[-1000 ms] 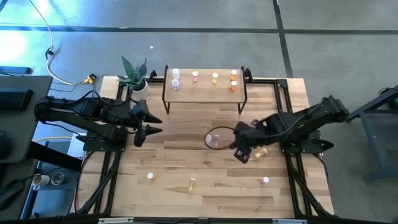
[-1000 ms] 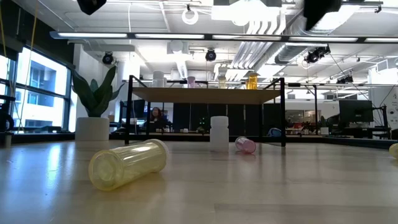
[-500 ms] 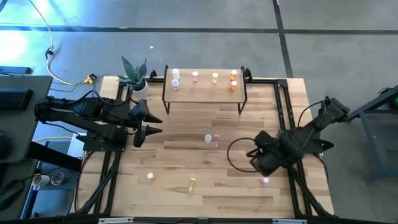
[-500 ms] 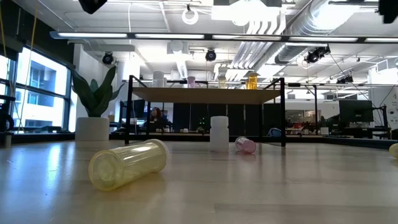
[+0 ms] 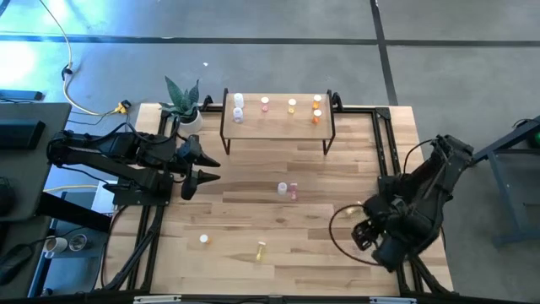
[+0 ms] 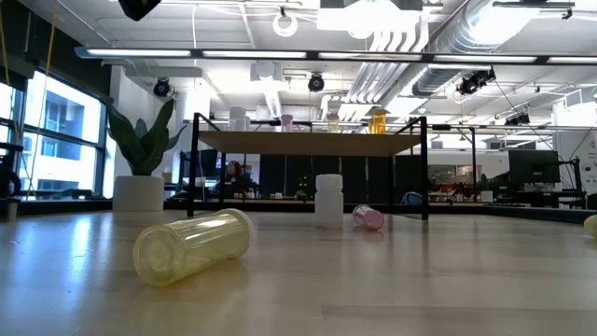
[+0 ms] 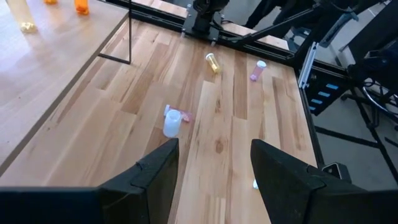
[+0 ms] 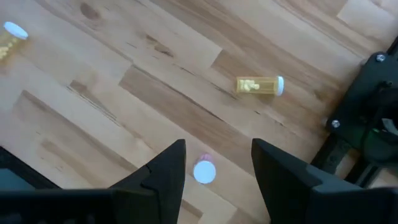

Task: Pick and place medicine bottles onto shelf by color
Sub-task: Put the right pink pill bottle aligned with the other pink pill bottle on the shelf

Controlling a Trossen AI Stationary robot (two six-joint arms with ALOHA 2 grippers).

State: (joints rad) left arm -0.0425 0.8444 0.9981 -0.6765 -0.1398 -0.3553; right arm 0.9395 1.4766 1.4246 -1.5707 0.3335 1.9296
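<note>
— Where is the right gripper (image 5: 369, 236) found, and how are its fingers set?

— Over the table's (image 5: 253, 211) front-right part, at about 4 o'clock from the table's middle. Its fingers are seen parted in the right wrist view, with nothing between them. A pink bottle (image 8: 204, 171) with a white cap is seen standing on the wood in the gap ahead of them, and a yellow bottle (image 8: 260, 85) lies on its side farther off.

— And the left gripper (image 5: 205, 166)?

— It is held at the table's left edge, toward 9 o'clock, fingers parted and empty. A white bottle (image 7: 171, 122) and a pink one just beside it are seen ahead of it, near the table's middle.

— The shelf (image 5: 278, 118)?

— It is placed at 12 o'clock — white, pink, yellow and orange bottles are lined up on it.
</note>
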